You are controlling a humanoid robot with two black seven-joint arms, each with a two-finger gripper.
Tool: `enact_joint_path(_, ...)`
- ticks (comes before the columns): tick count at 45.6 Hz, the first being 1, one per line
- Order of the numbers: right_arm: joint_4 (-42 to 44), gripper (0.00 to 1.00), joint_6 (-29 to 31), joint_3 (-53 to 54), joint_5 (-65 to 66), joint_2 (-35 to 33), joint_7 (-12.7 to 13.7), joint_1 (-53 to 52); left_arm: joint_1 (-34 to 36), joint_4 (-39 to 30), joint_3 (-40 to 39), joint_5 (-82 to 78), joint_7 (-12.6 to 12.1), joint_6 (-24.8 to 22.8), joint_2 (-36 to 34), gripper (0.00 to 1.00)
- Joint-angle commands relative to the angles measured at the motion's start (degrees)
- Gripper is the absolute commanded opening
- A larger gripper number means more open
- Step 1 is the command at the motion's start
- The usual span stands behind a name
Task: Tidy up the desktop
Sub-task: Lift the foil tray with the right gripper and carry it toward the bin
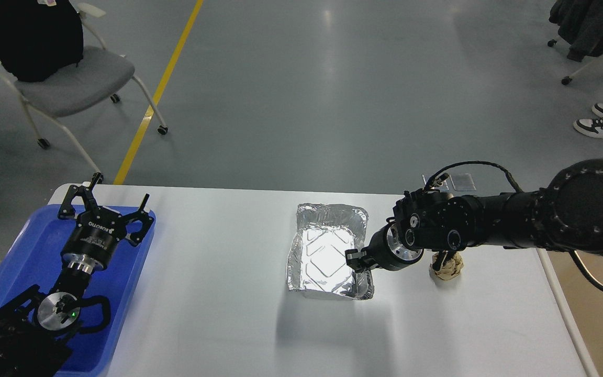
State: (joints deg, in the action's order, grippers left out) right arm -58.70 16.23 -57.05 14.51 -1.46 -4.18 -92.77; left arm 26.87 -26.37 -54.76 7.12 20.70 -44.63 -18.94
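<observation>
A: At the right rim of the foil tray (325, 250), mid-desktop, your right gripper (356, 259) sits at the tray's near-right wall, dark and half end-on. Its fingers are closed on the wall, pinching the foil, and hold the tray off the desktop.

B: What's your worry there?

A: The tray looks thin and already crumpled. Press or drag at that wall and you would likely buckle it, or skate the whole tray across the smooth white desktop (218, 293). Note too the crumpled beige wad (446, 267) just beside the wrist, under the forearm: swing the arm back carelessly and you could knock it toward the table's right edge.

B: And the arm itself?

A: Your right arm (490, 225) reaches in from the right, nearly level, forearm stretched leftward and wrist turned down to the tray.

B: The left?

A: Your left gripper (105, 207) hangs over the blue plastic tray (29, 251) at the desktop's left end, fingers spread wide and empty, well apart from the foil tray.
</observation>
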Motion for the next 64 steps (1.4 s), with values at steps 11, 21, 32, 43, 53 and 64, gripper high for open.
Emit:
enact_joint_path(11, -19.8, 0.00, 10.2, -8.5, -1.1, -9.7, 0.0, -30.2, -0.2, 0.0, -0.4, 0.0, -0.1, 0.0, -0.2, 0.99)
enact_joint_path(21, -21.7, 0.00, 15.8, -11.1, -0.8, -12.3, 0.1, -39.6, -0.3, 0.0, -0.4, 0.0, -0.1, 0.0, -0.2, 0.99)
enact_joint_path(32, -24.4, 0.00, 20.6, -13.4, -0.5, -18.0, 0.5, -50.1, -0.2, 0.0, -0.3, 0.0, 0.0, 0.0, -0.2, 0.99)
enact_joint_path(43, -22.8, 0.00, 21.7, -20.6, 3.7, -29.8, 0.6, -54.4, -0.1, 0.0, 0.0, 0.0, 0.1, 0.0, 0.0, 0.99)
enact_joint_path(53, -10.0, 0.00, 18.8, -24.2, 10.9, -43.6, 0.6, -48.8, -0.1, 0.0, 0.0, 0.0, 0.1, 0.0, 0.0, 0.99)
enact_joint_path(64, 8.1, 0.00, 13.4, -15.7, 15.2, -55.7, 0.1, -29.4, -0.1, 0.0, -0.1, 0.0, 0.1, 0.0, 0.0, 0.99)
